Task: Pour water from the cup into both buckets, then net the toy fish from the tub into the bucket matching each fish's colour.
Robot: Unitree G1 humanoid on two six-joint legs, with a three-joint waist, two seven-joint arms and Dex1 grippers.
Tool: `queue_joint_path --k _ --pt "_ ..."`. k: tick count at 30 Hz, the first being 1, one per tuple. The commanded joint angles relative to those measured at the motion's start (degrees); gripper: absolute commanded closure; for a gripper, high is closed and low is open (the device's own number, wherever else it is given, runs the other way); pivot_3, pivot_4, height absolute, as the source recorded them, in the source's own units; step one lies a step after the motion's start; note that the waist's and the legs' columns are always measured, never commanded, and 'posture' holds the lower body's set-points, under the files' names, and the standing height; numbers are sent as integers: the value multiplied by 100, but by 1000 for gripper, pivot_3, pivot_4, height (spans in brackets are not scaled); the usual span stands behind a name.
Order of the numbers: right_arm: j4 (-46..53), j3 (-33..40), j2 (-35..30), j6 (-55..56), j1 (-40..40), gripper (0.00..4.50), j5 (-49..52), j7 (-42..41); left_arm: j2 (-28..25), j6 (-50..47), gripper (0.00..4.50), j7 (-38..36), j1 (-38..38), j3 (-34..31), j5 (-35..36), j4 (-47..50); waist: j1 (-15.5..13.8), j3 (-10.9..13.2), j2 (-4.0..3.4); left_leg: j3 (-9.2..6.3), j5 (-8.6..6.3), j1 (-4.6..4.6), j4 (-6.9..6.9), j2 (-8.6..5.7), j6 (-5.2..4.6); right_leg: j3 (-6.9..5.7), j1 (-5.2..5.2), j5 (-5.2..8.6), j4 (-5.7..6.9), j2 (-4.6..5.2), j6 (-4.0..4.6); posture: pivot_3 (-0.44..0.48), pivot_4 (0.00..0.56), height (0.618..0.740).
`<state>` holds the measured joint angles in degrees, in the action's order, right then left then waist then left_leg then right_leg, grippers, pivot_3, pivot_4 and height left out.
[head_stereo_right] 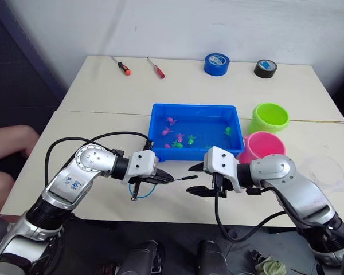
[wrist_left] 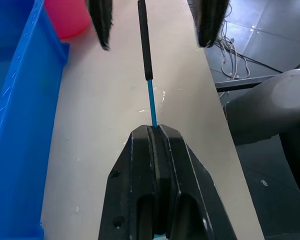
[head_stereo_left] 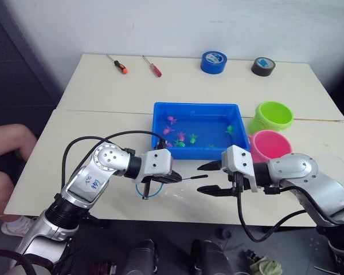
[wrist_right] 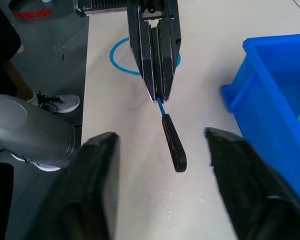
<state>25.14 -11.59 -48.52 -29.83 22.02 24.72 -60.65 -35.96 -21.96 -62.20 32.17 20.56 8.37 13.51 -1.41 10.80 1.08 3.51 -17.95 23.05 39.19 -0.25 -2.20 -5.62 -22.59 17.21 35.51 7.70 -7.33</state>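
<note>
- You have the table [head_stereo_left: 103, 91] as two pale tops butted together, with everything else resting on it
- Your blue tub [head_stereo_left: 160, 114] sits near the middle, holding water and the toy fish [head_stereo_left: 180, 137], pink and green ones clustered toward its near left side, one green fish off toward the right end
- Your right arm reaches in from the right; the right gripper [head_stereo_left: 207, 178] hangs just in front of the tub's near wall, its two black fingers spread wide, with the tip of the net handle between them and apart from both
- Your left arm comes in from the left; the left gripper [head_stereo_left: 171, 178] has its fingers pressed together on the net [head_stereo_left: 144, 189], pinching the thin blue shaft where it meets the hoop, which hangs below the gripper at the table's near edge, black handle pointing toward the right gripper
- The lime green bucket [head_stereo_left: 272, 116] stands just right of the tub, the pink bucket [head_stereo_left: 269, 144] in front of it, the two touching or nearly so
- The clear cup [head_stereo_right: 327, 170] lies at the far right, beyond your right forearm
- Blue tape roll [head_stereo_left: 214, 62] and black tape roll [head_stereo_left: 264, 66] sit at the far edge
- Two screwdrivers, orange-handled [head_stereo_left: 117, 64] and red-handled [head_stereo_left: 152, 67], lie far left
</note>
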Motion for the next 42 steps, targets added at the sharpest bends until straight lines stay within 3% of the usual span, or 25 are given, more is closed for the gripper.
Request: queue_joint_path --k 1,15,18,20,28,31,33,37,41,42 --pt "15 -77 59 275 85 2484 -186 -129 30 131 4500 -42 59 -29 -13 94 2 0 0 0 0 -1 0 0 0 0 0 0 1 0 0 0 150 740" --pt "-152 -181 439 267 293 2484 -314 -254 93 116 4500 -81 47 8 -25 116 6 0 0 -10 1 0 1 1 3 -13 2 0 4 -1 0 0 150 740" --pt "-231 -271 405 393 280 3414 -495 -308 118 107 4500 -55 46 -2 -28 122 0 0 0 -12 2 0 2 1 3 -15 4 0 5 0 -1 0 150 740" --pt "-284 -286 407 498 278 4318 -609 -300 132 92 4500 -38 51 -14 -18 130 4 0 0 -12 2 0 2 1 3 -15 5 0 5 0 -1 0 150 740" --pt "-192 -130 400 442 314 4454 -521 -315 269 -266 4500 47 106 -239 236 189 4 0 -1 -13 2 0 2 1 4 -16 4 0 6 -2 -1 0 150 740" --pt "14 92 334 247 291 4500 -322 -293 376 -701 3461 14 90 -545 719 256 0 0 0 -13 2 0 2 1 4 -16 5 0 7 -1 -1 0 150 740" --pt "275 455 227 -34 227 4500 -19 -230 407 -1030 2807 0 -41 -1074 1321 370 2 0 -1 -15 2 0 3 1 4 -17 5 -1 6 -1 -1 0 150 740" --pt "493 1519 -172 -578 142 4500 521 -96 -99 -1618 1455 -391 -659 -2331 2513 493 48 2 -6 -27 1 1 3 5 8 -20 5 -1 10 1 -1 0 150 740" --pt "193 2045 -465 -804 255 4500 567 116 -186 -2311 35 141 -788 -3140 3192 381 23 5 -11 -44 8 -6 2 8 21 -32 20 -1 7 -2 2 0 150 740" --pt "39 2073 -510 -757 311 4500 459 182 -226 -2355 35 258 -864 -3272 3203 317 11 5 -11 -44 9 -5 2 5 19 -30 19 -1 7 0 2 0 150 740"
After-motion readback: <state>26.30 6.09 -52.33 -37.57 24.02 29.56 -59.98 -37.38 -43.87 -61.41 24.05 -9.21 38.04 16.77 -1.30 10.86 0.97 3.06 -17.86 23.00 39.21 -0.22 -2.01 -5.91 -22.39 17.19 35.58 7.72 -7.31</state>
